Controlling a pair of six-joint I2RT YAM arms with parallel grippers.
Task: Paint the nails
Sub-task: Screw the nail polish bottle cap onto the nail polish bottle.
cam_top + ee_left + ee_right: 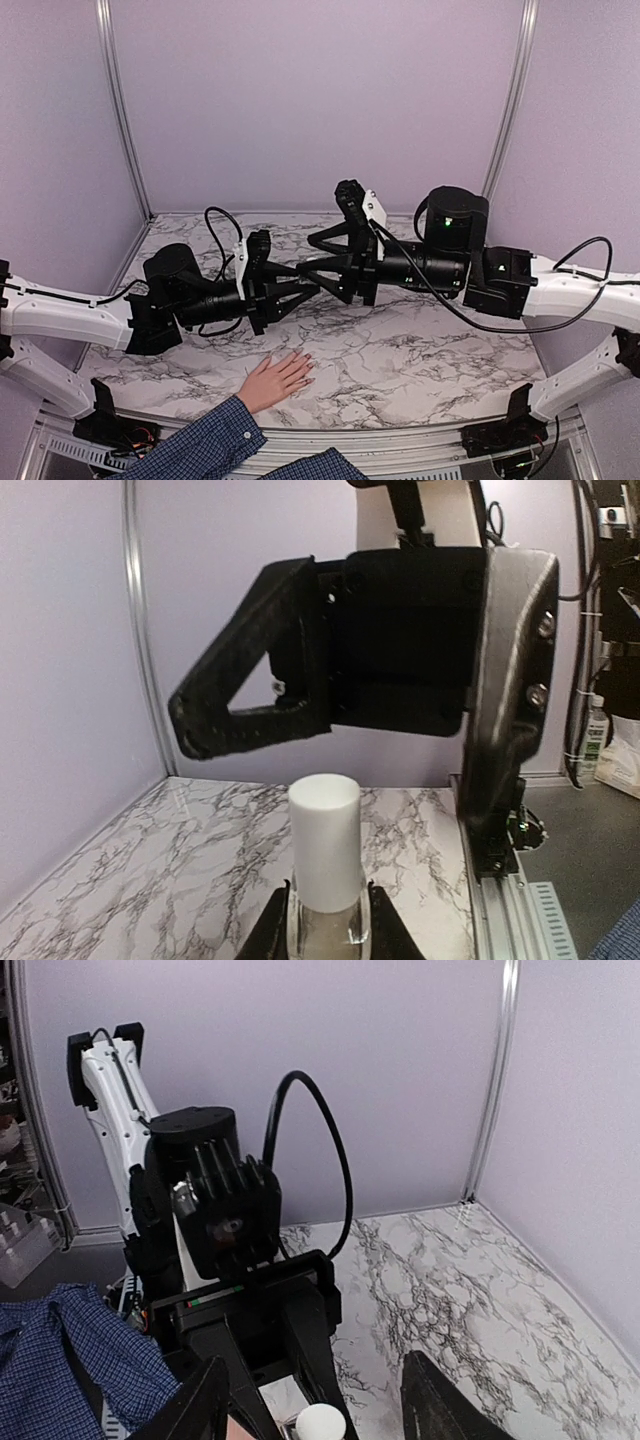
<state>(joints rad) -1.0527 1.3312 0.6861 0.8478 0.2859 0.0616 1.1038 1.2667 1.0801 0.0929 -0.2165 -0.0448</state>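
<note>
Blue plaid sleeve (pixel 200 445): it comes in over the near edge of the marble table (pixel 430 370), closest to us.
Person's hand (pixel 272 382): it lies flat on the table, palm down, just past the sleeve.
Nails (pixel 305 366): they sit at the ends of the fingers and are too small to make out. They lie lower than both grippers and closer to us.
Way the fingers point: away from the near edge, slanting toward the right arm's side.
Left gripper (pixel 310 285): it is up in the air, above and just beyond the nails. It is squeezed tight on a little bottle (pixel 325 920).
White cap (pixel 324 835): it stands straight up on top of the bottle.
Right gripper (pixel 315 1365): it meets the left gripper tip to tip. Its fingers (pixel 435 1410) stand apart. The cap shows in the gap between them, and no finger touches it.
Nearer arm: the left gripper is closer to the nails. The right gripper sits a bit farther back.
Next move, my guess: the cap must come off first. Then the brush has to go down and toward us.
Purple wall (pixel 320 100): it is far behind everything.
</note>
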